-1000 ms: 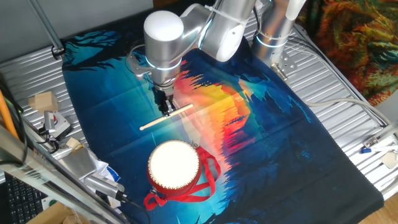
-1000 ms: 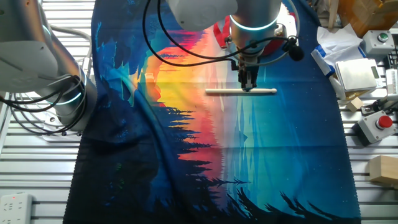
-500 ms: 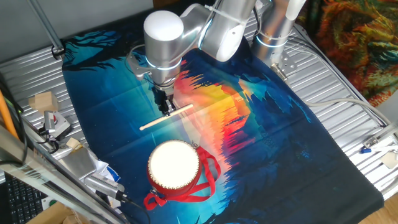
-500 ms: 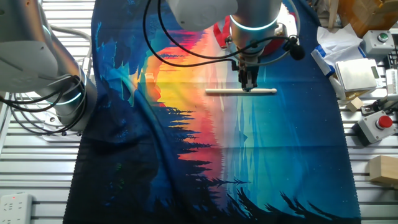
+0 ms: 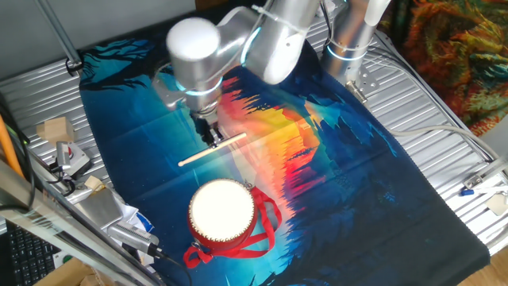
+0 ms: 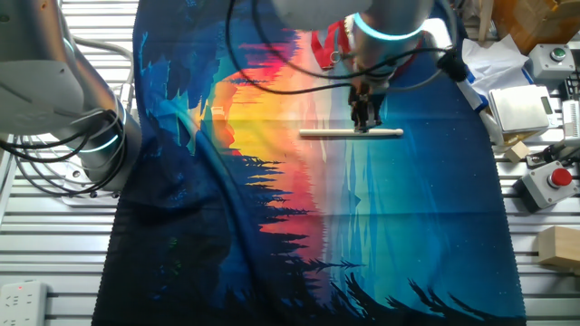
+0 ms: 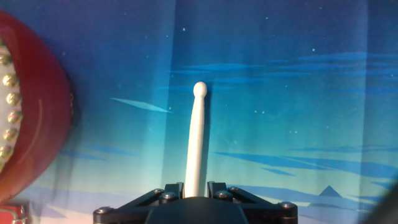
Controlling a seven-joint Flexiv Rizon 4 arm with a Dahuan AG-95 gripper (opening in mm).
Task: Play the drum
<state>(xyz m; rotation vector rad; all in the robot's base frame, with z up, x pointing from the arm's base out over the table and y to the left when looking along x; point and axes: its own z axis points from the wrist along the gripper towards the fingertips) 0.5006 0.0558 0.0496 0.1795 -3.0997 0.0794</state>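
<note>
Item 1, drum [image 5: 221, 211]: qty 1. We log it at lower centre of one fixed view, white round head up, red sides, red ribbon straps [image 5: 266, 230] trailing to its right and lower left. Sits on the printed cloth [image 5: 349, 183]. In hand view its red side w/ a row of gold studs fills the left edge [image 7: 31, 106]. In the other fixed view we see only a bit of red at top centre behind the arm; can't tell if that's the drum.

Item 2, stick [image 5: 212, 149]: qty 1, thin, pale wood. Left of centre in one fixed view, above the drum and apart from it; in the other fixed view [image 6: 326, 134] it runs horizontal, upper centre-right. Hand view shows it pointing up the frame, rounded tip [image 7: 199, 90] at upper centre. We can't tell if it rests on the cloth or is raised off it.

Item 3, gripper [image 5: 211, 137]: qty 1, on the silver arm [image 5: 238, 48]. Jaws open around the stick approx. at mid-length [image 6: 364, 128]; hand view [image 7: 194, 190] shows fingers open on both sides of the shaft at bottom centre.

Item 4, cloth: qty 1, blue/orange sunset print, over a ribbed metal table [image 5: 444, 103].

Misc.: red button box [image 6: 550, 184] at right edge of the other fixed view; wood blocks, qty 2 there [image 6: 557, 246], [image 6: 514, 146].
</note>
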